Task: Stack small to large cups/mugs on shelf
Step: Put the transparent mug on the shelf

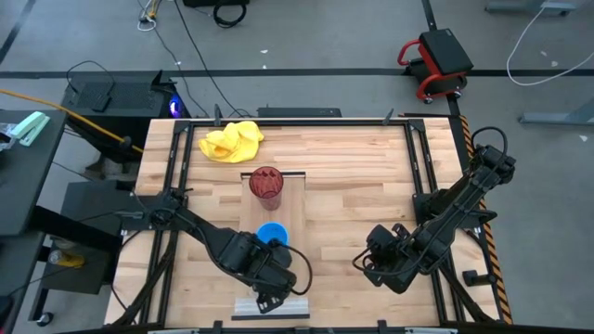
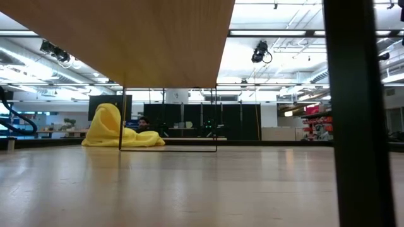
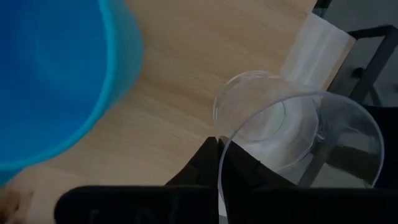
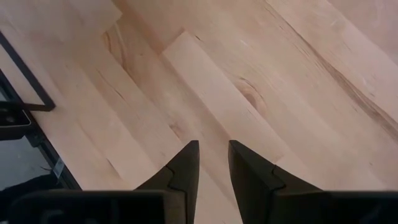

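pale butcher-block table (image 1: 353, 195) in a big open workshop, one crumpled yellow cloth (image 1: 231, 141), three cups: ribbed dark red tumbler (image 1: 265, 182), blue mug (image 1: 272, 234), clear glass cup (image 3: 292, 134) pinched by the left tool (image 3: 219, 163); right tool (image 4: 213, 163) hangs slightly parted, holding nothing.

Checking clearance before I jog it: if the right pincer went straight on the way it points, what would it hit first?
The bare tabletop, it seems. The right pincer points down at plain wood with nothing between; how far off the wood lies is unclear.

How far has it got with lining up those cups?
The red tumbler and blue mug already stand on the shelf. The left gripper has its jaws shut on the clear glass cup; placing it remains. The right gripper waits over bare table.
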